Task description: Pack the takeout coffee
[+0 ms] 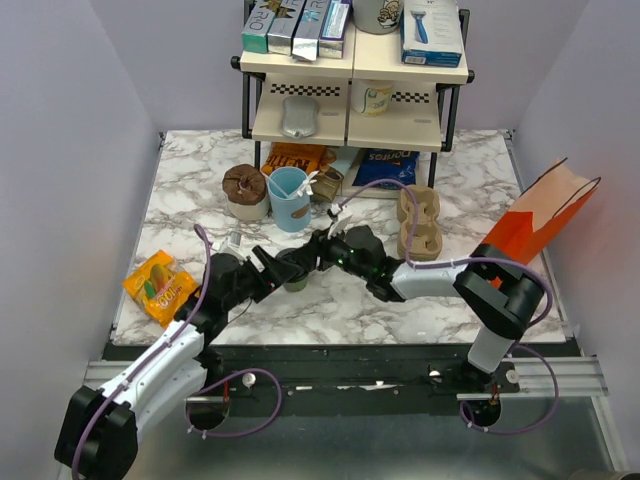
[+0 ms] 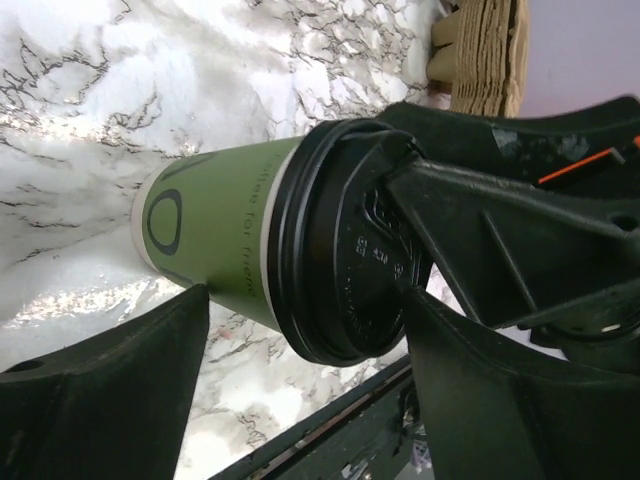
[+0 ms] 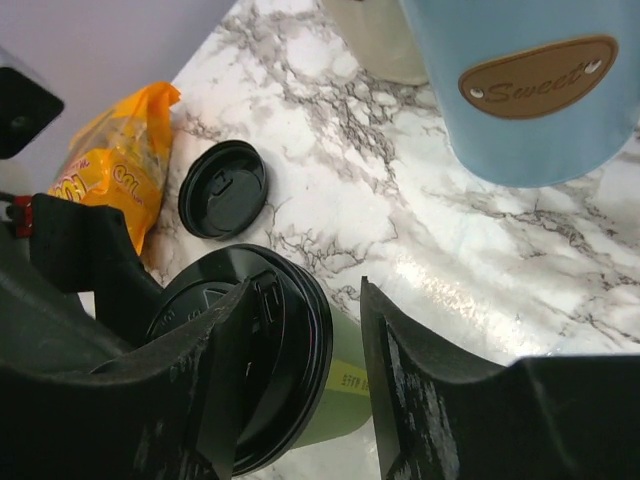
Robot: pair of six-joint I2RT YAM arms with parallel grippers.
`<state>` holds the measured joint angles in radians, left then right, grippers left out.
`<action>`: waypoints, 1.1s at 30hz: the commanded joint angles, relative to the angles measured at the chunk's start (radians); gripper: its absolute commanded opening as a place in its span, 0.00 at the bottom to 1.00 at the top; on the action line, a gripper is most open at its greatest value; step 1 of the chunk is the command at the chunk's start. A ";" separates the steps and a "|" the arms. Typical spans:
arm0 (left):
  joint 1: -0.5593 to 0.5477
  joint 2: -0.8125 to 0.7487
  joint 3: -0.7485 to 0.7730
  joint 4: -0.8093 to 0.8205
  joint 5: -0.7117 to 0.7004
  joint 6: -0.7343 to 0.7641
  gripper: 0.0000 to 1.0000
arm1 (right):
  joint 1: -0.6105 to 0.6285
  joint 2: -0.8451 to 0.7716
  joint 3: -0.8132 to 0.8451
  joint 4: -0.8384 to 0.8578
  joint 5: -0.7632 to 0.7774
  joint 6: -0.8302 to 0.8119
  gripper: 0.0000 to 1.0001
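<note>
takeout coffee [image 1: 296, 273] centre, snack bag [image 1: 160, 287] left, carriers [image 1: 419, 222] right

Left arm [image 1: 165, 360], right arm [image 1: 440, 278]: white links, black joints, purple cables [image 1: 205, 265]. Left claw [image 2: 305, 300], right claw [image 3: 303, 292]: matte black, scuffed.

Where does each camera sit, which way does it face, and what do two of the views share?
Top external: above and behind the bases, looking down the marble table towards the shelf rack; left arm and right arm show.
Left wrist: low, side-on to the takeout coffee; left fingers frame it, the right arm reaches its lid.
Right wrist: above the coffee's lid, facing down between right fingers; blue cup beyond.
Shared: both wrist views hold the coffee.
</note>
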<state>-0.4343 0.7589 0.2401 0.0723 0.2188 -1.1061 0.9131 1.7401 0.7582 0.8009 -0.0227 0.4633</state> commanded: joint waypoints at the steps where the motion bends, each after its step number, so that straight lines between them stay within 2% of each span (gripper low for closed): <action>1: -0.006 -0.023 0.088 -0.110 -0.038 0.078 0.90 | 0.007 0.026 0.069 -0.520 0.030 0.046 0.55; 6: -0.004 -0.058 0.148 -0.178 -0.052 0.147 0.99 | 0.007 0.007 0.130 -0.659 0.033 0.084 0.59; 15: -0.004 -0.156 0.238 -0.396 -0.172 0.213 0.99 | 0.009 -0.042 0.306 -0.905 0.030 0.106 0.68; 20: -0.004 -0.234 0.246 -0.476 -0.238 0.207 0.99 | 0.007 -0.079 0.308 -0.928 -0.006 0.113 0.69; 26: -0.006 -0.262 0.231 -0.490 -0.237 0.201 0.99 | 0.009 -0.108 0.311 -0.933 -0.039 0.110 0.69; 33: -0.006 -0.260 0.222 -0.482 -0.226 0.196 0.99 | 0.009 -0.137 0.340 -0.947 -0.040 0.124 0.75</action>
<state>-0.4343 0.5049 0.4671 -0.3973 0.0097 -0.9161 0.9154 1.6394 1.0721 -0.0719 -0.0425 0.5838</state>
